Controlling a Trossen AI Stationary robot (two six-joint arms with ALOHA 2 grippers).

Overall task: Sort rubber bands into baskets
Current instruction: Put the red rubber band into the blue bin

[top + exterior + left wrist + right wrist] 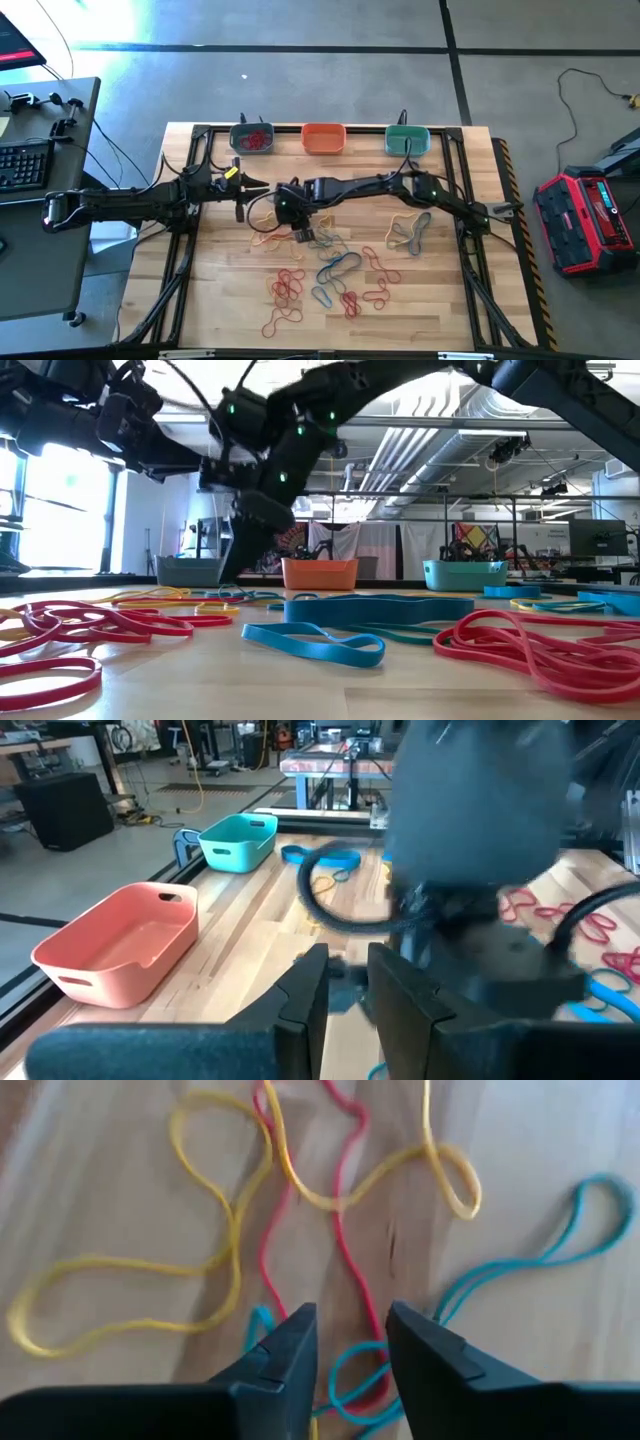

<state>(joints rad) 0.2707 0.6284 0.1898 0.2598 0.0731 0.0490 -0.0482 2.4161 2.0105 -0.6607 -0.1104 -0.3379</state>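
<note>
Rubber bands in red (286, 291), blue (336, 264) and yellow (266, 240) lie loose on the wooden table. Three baskets stand along the far edge: a grey one (252, 139) with red bands in it, an orange one (323, 138) and a teal one (407, 140). My right gripper (303, 237) points steeply down, open, over a tangle of a yellow band (200, 1200), a red band (340, 1230) and a teal band (520, 1260); nothing is between its fingers (290, 1345). My left gripper (243, 190) hangs above the table's left part, open and empty (347, 965).
My right arm (480, 840) reaches across the table close in front of my left gripper. Black rails (190, 230) frame the table's left and right sides. More bands lie at the right (410, 232). A red case (585, 220) stands on the floor beyond the right edge.
</note>
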